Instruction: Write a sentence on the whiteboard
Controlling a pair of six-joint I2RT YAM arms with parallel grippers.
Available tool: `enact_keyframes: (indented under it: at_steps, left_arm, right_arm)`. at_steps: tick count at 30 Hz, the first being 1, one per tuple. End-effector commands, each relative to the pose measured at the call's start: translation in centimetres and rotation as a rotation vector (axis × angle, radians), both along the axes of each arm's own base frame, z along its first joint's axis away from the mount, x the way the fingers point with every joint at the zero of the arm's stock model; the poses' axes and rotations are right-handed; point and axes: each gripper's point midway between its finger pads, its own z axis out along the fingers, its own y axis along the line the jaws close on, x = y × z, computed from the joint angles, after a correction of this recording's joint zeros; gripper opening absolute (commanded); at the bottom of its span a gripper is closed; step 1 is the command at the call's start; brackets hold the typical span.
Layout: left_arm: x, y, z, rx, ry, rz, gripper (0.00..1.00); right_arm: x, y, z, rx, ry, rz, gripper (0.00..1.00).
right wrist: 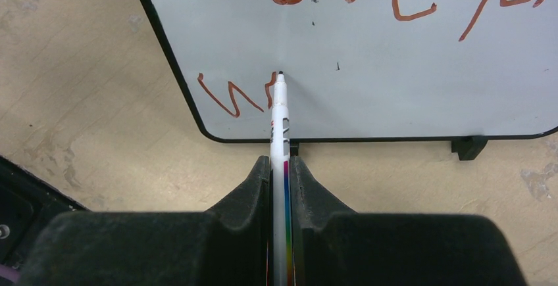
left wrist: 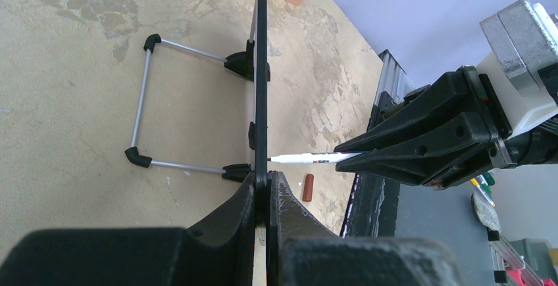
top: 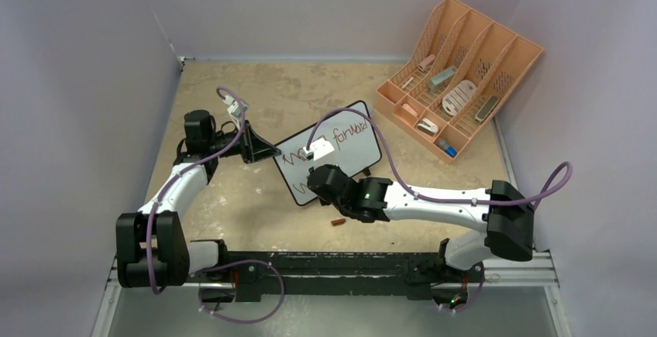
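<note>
The whiteboard (top: 350, 153) stands tilted on its feet at mid-table, with red writing on it. My left gripper (top: 267, 153) is shut on its left edge; the left wrist view shows the black frame (left wrist: 262, 69) edge-on between the jaws of that gripper (left wrist: 266, 182). My right gripper (top: 318, 186) is shut on a white marker (right wrist: 281, 121) with a rainbow stripe. In the right wrist view the gripper (right wrist: 281, 166) holds the marker's tip against the board (right wrist: 395, 75), beside short red strokes on the lower line. The marker (left wrist: 309, 158) also shows in the left wrist view.
A red marker cap (top: 338, 221) lies on the table below the board, also in the left wrist view (left wrist: 308, 187). A peach slotted organizer (top: 457, 73) with small items stands at the back right. The board's wire stand (left wrist: 141, 102) reaches out behind it.
</note>
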Motion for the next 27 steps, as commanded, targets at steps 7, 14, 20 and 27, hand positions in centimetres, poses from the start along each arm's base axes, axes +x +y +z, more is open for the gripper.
enact_keyframes:
  at_steps: [7,14,20,27]
  left_arm:
    - [0.5,0.0,0.5,0.008,-0.035,-0.008,0.0]
    - [0.5,-0.1,0.5,0.008,-0.036,-0.008,0.0]
    - [0.5,0.0,0.5,0.008,-0.035,-0.008,0.0]
    - [0.6,0.0,0.5,0.01,-0.035,-0.004,0.0]
  right_arm:
    - [1.4,0.5,1.6,0.054,-0.041,-0.048,0.0]
    - [2.0,0.1,1.4,0.047,-0.038,-0.067,0.0]
    - [1.6,0.4,0.9,0.046,-0.015,-0.037,0.0]
    - [1.5,0.5,1.0,0.046,-0.015,-0.023,0.0]
